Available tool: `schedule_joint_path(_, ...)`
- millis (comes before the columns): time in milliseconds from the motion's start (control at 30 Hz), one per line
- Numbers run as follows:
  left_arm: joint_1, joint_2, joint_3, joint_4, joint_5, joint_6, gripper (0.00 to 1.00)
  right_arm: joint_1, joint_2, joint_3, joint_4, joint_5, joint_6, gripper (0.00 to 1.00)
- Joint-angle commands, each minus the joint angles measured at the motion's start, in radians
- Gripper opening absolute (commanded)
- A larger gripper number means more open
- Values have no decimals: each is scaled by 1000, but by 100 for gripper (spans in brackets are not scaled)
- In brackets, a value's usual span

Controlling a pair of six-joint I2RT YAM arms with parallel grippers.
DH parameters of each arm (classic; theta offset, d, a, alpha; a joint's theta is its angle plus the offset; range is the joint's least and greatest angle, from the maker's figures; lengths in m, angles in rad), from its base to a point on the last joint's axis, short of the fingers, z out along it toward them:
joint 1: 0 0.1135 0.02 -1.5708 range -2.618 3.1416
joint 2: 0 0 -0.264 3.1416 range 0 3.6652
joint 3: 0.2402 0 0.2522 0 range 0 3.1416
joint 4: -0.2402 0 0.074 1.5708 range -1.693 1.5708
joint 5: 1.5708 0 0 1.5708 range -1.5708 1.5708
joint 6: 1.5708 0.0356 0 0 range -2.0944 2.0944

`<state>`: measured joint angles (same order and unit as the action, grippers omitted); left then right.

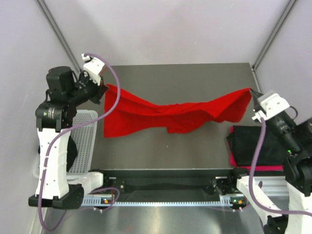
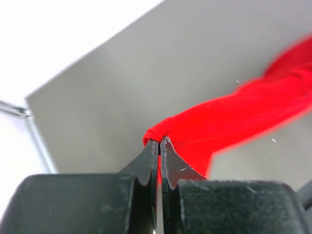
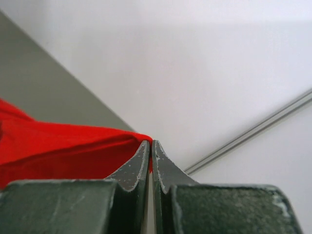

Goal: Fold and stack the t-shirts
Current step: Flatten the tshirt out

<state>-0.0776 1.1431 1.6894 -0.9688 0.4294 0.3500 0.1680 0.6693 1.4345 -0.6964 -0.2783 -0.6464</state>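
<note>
Top view: the red t-shirt (image 1: 180, 114) was seen strung across the table (image 1: 185, 78), raised at both ends and sagging in the middle, its lower edge apparently resting on the surface; no fold had been made in it. The left claw (image 1: 104, 90) was noted at its left end and the right claw (image 1: 252, 95) at its right end. At the right edge a black t-shirt (image 1: 256, 144) was found lying squared on a pinkish-red t-shirt (image 1: 243, 167), so a stack was judged to have been started. A white basket (image 1: 84, 139) was noted at the left; a dark shape inside it could not be identified. Left wrist view: the left claw (image 2: 159, 141) was seen pressed together on a bunched corner of the red t-shirt (image 2: 234, 117). Right wrist view: the right claw (image 3: 150, 142) was seen clamped likewise on a thin edge of the red t-shirt (image 3: 58, 146). Judgement: spreading, folding and stacking of the red t-shirt were all left to be done.
</note>
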Motion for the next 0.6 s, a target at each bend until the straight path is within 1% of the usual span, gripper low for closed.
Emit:
schedule_joint_path(0, 2, -3, 33, 48, -84, 32, 0, -12, 33, 17, 69, 28, -4, 0)
schedule_joint_path(67, 2, 68, 29, 44, -109, 40, 0, -13, 76, -11, 106, 62, -18, 0)
schedule_joint_path(100, 2, 98, 23, 41, -109, 40, 0, -13, 125, -26, 121, 71, -22, 0)
schedule_joint_path(133, 2, 154, 13, 41, -106, 41, 0, -13, 150, -43, 136, 85, -27, 0)
schedule_joint_path(200, 2, 202, -28, 62, -107, 27, 0, -15, 226, -98, 187, 96, -30, 0)
schedule_joint_path(333, 2, 315, -151, 208, -147, 27, 0, -30, 383, -150, 233, 81, -27, 0)
schedule_joint_path(400, 1, 377, -192, 278, -158, 33, 0, -41, 468, -190, 291, 71, -30, 0)
schedule_joint_path(433, 2, 458, -194, 292, -170, 33, 0, -42, 504, -201, 308, 77, -30, 0)
schedule_joint_path(467, 2, 504, -174, 310, -170, 32, 0, -42, 542, -207, 323, 83, -32, 0)
schedule_joint_path(500, 2, 551, -157, 317, -173, 30, 0, -44, 622, -206, 327, 90, -32, 0)
schedule_joint_path(533, 2, 648, -136, 323, -185, 15, 1, -48, 659, -204, 330, 91, -18, 0)
schedule_joint_path(567, 2, 694, -72, 324, -188, 3, 9, -53, 694, -209, 340, 90, -7, 0)
